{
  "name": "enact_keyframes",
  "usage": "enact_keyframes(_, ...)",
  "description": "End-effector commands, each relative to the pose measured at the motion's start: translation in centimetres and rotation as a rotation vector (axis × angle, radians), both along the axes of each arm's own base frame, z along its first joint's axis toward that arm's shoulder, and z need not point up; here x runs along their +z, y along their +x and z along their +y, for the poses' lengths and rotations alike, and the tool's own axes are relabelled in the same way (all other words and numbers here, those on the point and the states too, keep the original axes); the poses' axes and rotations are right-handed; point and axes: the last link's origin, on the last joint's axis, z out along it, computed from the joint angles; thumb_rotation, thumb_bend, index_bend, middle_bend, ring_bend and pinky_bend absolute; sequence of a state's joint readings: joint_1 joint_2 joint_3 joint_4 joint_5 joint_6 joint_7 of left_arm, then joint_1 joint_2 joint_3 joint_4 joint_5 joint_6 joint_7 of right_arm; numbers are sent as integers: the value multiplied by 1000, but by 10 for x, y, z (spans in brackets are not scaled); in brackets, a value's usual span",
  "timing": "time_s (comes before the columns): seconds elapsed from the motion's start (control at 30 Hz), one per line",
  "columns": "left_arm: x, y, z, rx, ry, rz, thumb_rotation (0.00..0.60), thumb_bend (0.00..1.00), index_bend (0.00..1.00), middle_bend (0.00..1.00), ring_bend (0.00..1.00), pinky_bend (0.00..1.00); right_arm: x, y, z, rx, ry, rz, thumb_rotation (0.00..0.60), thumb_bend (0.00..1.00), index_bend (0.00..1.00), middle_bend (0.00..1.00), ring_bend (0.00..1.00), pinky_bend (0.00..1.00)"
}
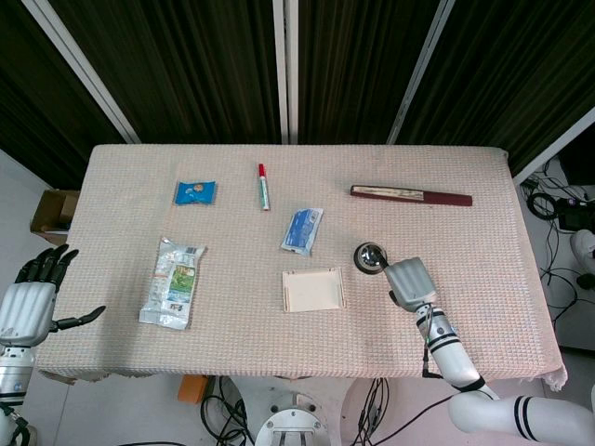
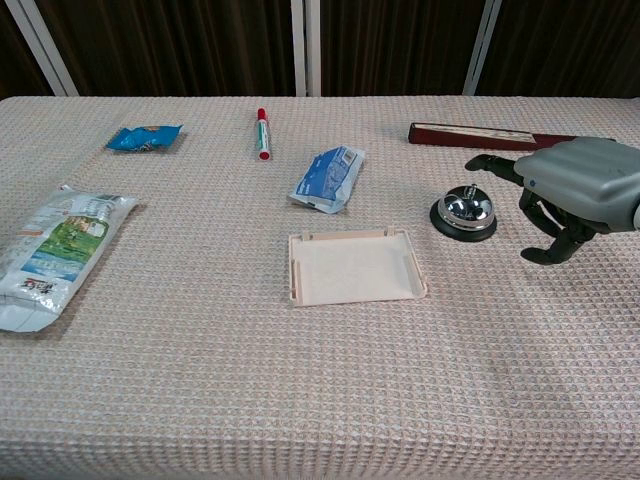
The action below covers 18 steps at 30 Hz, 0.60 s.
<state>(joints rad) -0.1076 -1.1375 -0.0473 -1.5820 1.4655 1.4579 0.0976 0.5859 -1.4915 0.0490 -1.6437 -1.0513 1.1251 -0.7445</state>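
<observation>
A chrome desk bell (image 1: 371, 258) (image 2: 464, 213) on a black base stands right of the table's middle. My right hand (image 1: 410, 282) (image 2: 568, 191) hovers just right of the bell, fingers apart and curved down, holding nothing; one finger reaches toward the bell without clearly touching it. My left hand (image 1: 30, 299) hangs off the table's left edge, fingers spread, empty; the chest view does not show it. A shallow cream tray (image 1: 313, 289) (image 2: 355, 267) lies left of the bell.
A blue-white sachet (image 1: 303, 229) (image 2: 328, 178), a red-capped marker (image 1: 264, 186) (image 2: 263, 133), a small blue packet (image 1: 195, 191) (image 2: 145, 137), a large green-white pouch (image 1: 174, 281) (image 2: 50, 250) and a long dark red case (image 1: 411, 194) (image 2: 485, 134) lie on the woven cloth.
</observation>
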Motion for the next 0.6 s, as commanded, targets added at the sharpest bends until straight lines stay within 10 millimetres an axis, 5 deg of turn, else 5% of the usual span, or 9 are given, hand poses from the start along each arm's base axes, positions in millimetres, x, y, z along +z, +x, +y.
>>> enact_keyframes(0.03,1,0,0,2,2,1,269,17,115,84,71,172,-5,-4,0,-11,14,16,600,178,0,730,656,742)
enact_keyframes(0.27,1,-3,0,13,3,-1,268,17,115,84,71,172,-14,-14,2,-38,45,58,600,179,0,729,656,742)
enact_keyframes(0.6,0,-2,1,9,1,-4,266,17,115,84,71,172,-2,-1,2,6,-14,-22,600,178,0,735,656,743)
